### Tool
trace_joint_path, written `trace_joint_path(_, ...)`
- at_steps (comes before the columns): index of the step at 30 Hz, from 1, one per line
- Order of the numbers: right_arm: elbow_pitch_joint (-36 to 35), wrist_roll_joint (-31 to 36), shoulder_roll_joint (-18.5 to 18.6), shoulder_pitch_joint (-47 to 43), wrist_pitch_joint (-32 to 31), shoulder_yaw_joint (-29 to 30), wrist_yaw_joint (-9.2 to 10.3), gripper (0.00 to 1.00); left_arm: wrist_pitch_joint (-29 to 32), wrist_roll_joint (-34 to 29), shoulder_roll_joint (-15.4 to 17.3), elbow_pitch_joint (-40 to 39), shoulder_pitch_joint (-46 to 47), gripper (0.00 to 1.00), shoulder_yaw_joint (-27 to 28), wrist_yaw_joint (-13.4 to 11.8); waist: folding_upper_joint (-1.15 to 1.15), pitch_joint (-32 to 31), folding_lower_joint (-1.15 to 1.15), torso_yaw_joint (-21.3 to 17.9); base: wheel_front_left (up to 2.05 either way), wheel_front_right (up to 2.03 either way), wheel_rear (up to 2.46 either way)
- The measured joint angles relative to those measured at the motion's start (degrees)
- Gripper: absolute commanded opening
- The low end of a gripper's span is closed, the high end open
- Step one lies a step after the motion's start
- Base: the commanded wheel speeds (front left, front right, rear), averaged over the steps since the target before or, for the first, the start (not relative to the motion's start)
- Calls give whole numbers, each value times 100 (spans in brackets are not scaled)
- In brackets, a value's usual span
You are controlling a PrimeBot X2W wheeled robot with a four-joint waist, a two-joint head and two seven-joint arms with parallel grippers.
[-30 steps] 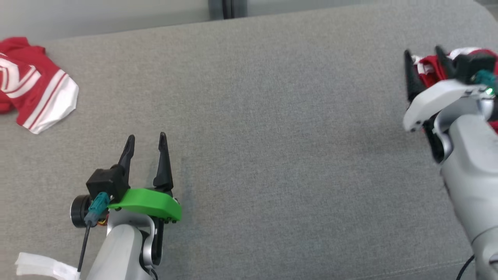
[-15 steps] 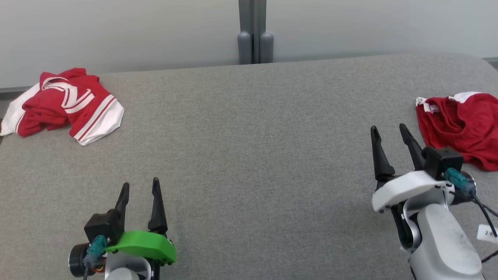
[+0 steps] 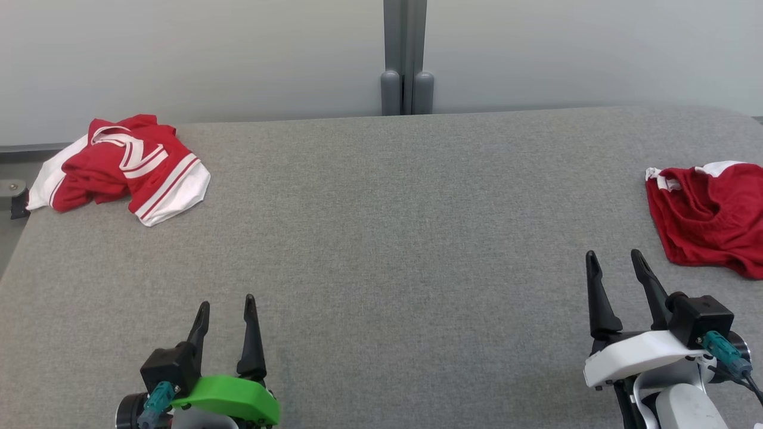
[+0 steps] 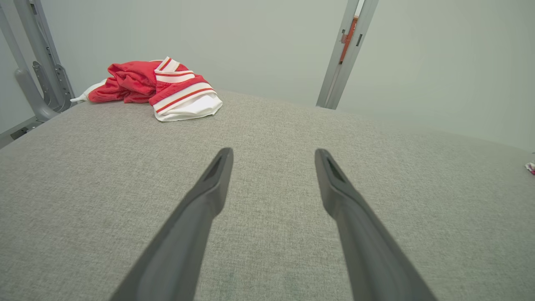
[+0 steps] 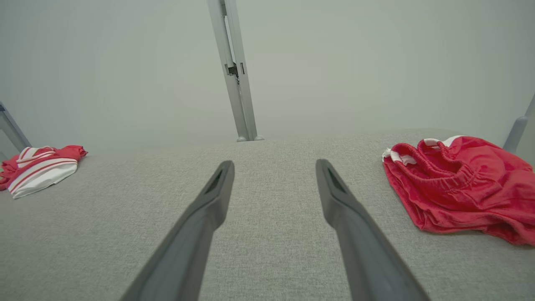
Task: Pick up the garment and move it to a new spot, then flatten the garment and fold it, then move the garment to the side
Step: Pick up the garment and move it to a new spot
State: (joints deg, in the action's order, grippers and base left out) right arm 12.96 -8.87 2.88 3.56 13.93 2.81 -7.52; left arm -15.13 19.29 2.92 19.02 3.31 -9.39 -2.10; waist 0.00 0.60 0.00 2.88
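Note:
The garment point(image 3: 122, 168), a bright red T-shirt with white striped sleeves, lies crumpled at the far left corner of the grey table point(image 3: 387, 238); it is also in the left wrist view point(image 4: 156, 85) and the right wrist view point(image 5: 37, 167). Its print is hidden in the folds. My left gripper point(image 3: 225, 305) stands open near the front left edge, well short of the garment, with nothing between its fingers. My right gripper point(image 3: 614, 261) stands open at the front right, also empty.
A smaller, darker red garment point(image 3: 709, 217) with an elastic band and white trim lies at the right edge, just beyond my right gripper; the right wrist view shows the same red garment point(image 5: 459, 184). A grey post point(image 3: 406, 56) stands behind the table against a pale wall.
The head camera has tilted up, bringing in the wall and table corners. My right gripper has drawn back from the darker red garment, which lies on the table. Left gripper has moved too.

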Motion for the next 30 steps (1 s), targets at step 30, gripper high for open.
trace_joint_path(30, -285, -113, -4, -250, -123, -215, 0, 100, -1, -68, -12, -93, 64, 100, -87, -41, 0, -12, 0, 992, 0, 0, 0)
